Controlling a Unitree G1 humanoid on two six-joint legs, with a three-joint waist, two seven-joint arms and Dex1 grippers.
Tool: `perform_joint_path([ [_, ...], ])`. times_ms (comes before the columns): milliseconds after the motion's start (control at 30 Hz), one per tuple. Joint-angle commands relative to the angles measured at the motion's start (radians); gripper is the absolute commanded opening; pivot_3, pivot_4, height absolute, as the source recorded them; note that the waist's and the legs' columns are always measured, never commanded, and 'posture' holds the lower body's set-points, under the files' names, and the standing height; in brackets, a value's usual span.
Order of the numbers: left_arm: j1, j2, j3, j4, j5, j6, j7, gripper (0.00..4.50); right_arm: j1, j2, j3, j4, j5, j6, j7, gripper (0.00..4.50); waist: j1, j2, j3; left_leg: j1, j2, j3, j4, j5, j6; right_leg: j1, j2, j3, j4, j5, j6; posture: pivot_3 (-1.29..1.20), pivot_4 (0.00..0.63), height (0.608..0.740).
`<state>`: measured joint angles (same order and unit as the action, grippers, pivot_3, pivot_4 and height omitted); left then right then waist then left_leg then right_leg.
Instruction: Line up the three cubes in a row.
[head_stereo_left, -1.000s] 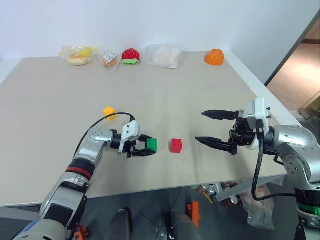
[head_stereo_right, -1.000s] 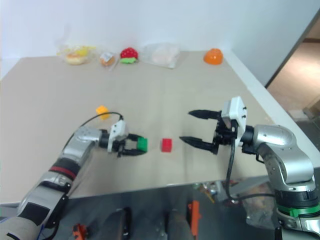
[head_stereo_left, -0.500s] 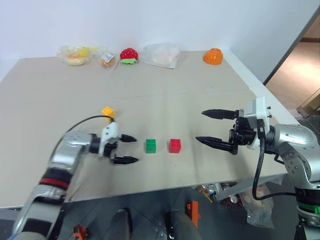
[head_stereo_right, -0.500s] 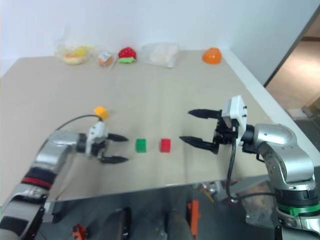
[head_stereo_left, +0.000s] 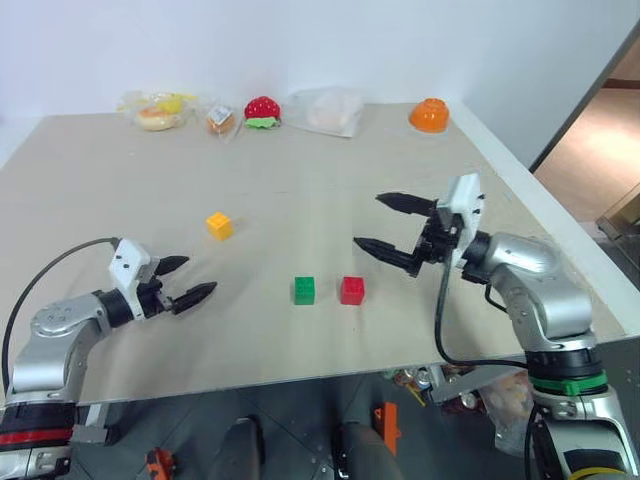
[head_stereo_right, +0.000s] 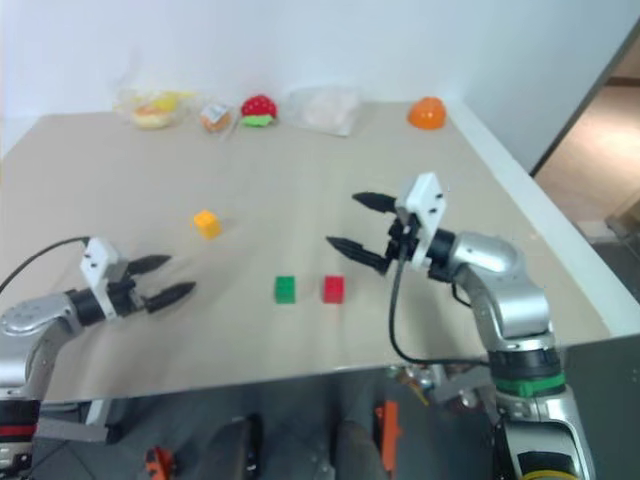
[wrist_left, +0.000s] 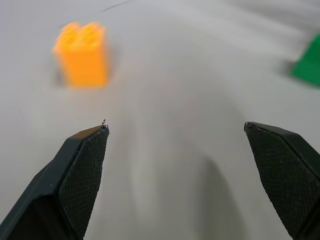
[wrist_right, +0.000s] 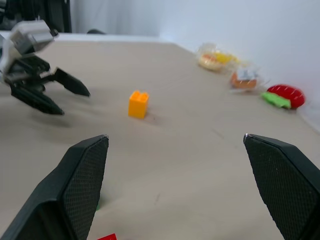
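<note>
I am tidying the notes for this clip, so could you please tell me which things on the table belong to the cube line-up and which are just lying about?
Belongs to the job:
green cube
red cube
yellow-orange cube

Just lying about, along the far edge:
strawberry toy
orange bowl
clear bags, some holding toy food

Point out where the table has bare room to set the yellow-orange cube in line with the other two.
Bare tabletop lies left of the green cube, between it and the open left gripper. The red cube sits right beside the green one, with the open right gripper close over that side. The yellow-orange cube stands alone farther back; bags crowd the far edge.
</note>
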<state>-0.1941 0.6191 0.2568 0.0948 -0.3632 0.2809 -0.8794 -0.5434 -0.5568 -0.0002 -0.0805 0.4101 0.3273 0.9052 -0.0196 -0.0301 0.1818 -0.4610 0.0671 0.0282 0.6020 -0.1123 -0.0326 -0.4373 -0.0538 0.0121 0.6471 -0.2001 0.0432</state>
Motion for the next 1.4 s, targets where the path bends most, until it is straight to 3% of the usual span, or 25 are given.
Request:
perform_joint_path([
  [33,-0.063,-0.017,0.034,0.093,0.042,-0.044,0.124,4.49,-0.046,0.030,0.011,0.012,-0.020,-0.034,-0.017,4.50,0.000,0.000,0.000,-0.001,0.000,0.000,0.000,0.000,0.000,0.000,0.000,0.000,0.000,0.000,0.000,0.00,0.150,0.740],
  [200,-0.159,-0.026,0.003,0.224,0.070,-0.096,0.157,4.49,-0.042,0.028,0.008,0.017,-0.024,-0.046,-0.005,4.50,0.005,-0.001,0.000,-0.001,0.000,0.000,0.000,0.000,0.000,0.001,0.000,-0.001,0.000,0.000,0.000,0.00,0.150,0.740],
  [600,-0.376,-0.067,-0.113,0.437,0.109,-0.158,0.067,4.49,0.001,0.005,-0.007,-0.031,-0.011,-0.047,0.016,4.50,0.002,-0.001,0.000,-0.001,0.000,0.000,-0.001,0.001,0.001,0.000,0.002,0.000,0.000,0.000,0.001,0.00,0.150,0.740],
  [833,-0.516,-0.082,-0.103,0.631,0.136,-0.228,0.107,4.49,0.021,-0.006,-0.016,-0.054,-0.007,-0.046,0.010,4.50,0.002,-0.001,0.000,-0.001,0.000,0.000,0.000,0.001,0.001,0.001,0.002,0.000,0.000,0.001,0.001,0.00,0.150,0.740],
  [1067,-0.566,-0.118,-0.128,0.713,0.153,-0.280,0.089,4.49,0.033,-0.007,-0.021,-0.076,0.001,-0.041,0.003,4.50,0.002,-0.001,0.000,-0.001,0.000,0.000,0.000,0.001,0.001,0.001,0.002,0.000,0.000,0.001,0.001,0.00,0.150,0.740],
  [1400,-0.572,-0.125,-0.125,0.717,0.163,-0.286,0.072,1.31,0.038,-0.012,-0.029,-0.072,0.000,-0.047,0.003,4.50,0.001,-0.001,0.000,-0.001,0.000,0.000,0.000,0.001,0.001,0.001,0.002,0.000,0.000,0.001,0.001,0.00,0.150,0.740],
])
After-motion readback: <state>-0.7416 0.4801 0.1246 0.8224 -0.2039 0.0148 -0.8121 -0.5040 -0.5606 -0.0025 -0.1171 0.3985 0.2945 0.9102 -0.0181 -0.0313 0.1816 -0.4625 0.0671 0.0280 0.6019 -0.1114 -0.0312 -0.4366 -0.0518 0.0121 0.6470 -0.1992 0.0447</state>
